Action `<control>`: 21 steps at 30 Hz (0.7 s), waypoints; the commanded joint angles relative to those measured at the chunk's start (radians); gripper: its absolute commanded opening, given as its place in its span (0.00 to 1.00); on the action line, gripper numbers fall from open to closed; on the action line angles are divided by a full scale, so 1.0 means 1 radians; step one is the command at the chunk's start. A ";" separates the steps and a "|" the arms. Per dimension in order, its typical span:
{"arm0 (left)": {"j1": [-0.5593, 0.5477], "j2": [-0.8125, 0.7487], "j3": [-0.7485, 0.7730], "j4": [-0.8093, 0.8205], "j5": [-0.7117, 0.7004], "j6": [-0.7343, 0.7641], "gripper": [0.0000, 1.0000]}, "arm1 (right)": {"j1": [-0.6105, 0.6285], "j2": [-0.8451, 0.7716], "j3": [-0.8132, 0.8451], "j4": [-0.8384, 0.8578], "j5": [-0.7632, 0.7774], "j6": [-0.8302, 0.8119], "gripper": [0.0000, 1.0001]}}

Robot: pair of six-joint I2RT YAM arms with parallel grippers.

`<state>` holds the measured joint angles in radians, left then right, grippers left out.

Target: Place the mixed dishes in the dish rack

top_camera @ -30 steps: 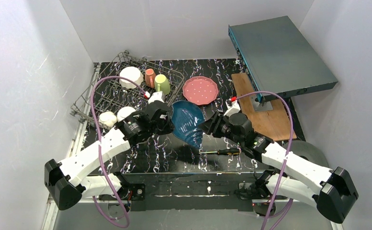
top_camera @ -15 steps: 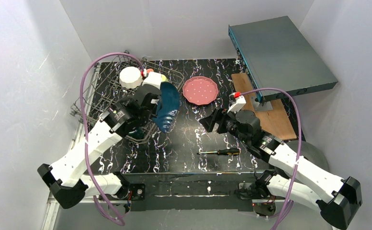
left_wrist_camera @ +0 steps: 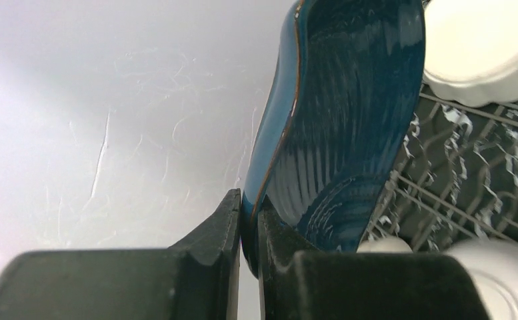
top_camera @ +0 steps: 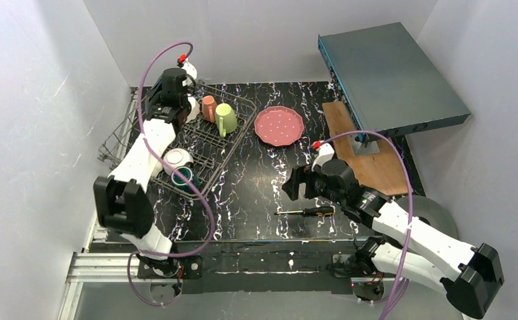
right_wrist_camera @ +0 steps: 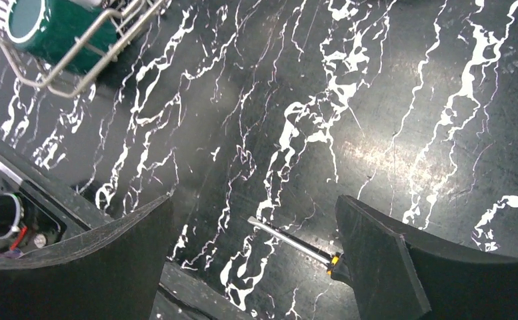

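Left gripper (left_wrist_camera: pixel 249 207) is pinching the rim of the dark blue, leaf-shaped ribbed plate (left_wrist_camera: pixel 349 113), its two black fingers pressed together on the edge. The plate stands almost upright, which looks deliberate: on edge it can slide between the upright tines of the grey wire dish rack (top_camera: pixel 211 143). From above, that arm reaches to the rack's far left corner, so the plate hangs over the wires there, just beside the white fluted bowl (left_wrist_camera: pixel 483 47); I cannot tell whether it is touching the tines.

The yellow-green mug (top_camera: pixel 226 118), small salmon cup (top_camera: pixel 208 107) and green-inside cup (top_camera: pixel 181 177) sit in the rack. The pink dotted plate (top_camera: pixel 279 125) lies flat on the black marbled table (top_camera: pixel 256 193), just right of the rack.

The right gripper (right_wrist_camera: pixel 253 200) hovers with its fingers spread wide and nothing between them, above the black-and-yellow-handled screwdriver (top_camera: pixel 306 211). I'd guess it is free for the screwdriver.
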<state>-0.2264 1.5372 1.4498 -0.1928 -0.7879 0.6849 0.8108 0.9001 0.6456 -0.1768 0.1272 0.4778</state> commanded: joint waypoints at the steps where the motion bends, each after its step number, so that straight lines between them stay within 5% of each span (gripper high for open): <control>1: 0.092 0.113 0.063 0.327 -0.021 0.206 0.00 | 0.039 -0.046 -0.044 0.016 0.042 -0.063 0.98; 10: 0.153 0.265 0.072 0.506 -0.041 0.310 0.00 | 0.144 -0.029 -0.097 0.081 0.230 -0.067 0.98; 21: 0.180 0.350 0.126 0.479 -0.044 0.307 0.00 | 0.207 -0.003 -0.108 0.095 0.307 -0.073 0.98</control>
<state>-0.0563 1.8954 1.5047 0.1795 -0.7856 0.9768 1.0031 0.8928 0.5392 -0.1287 0.3687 0.4149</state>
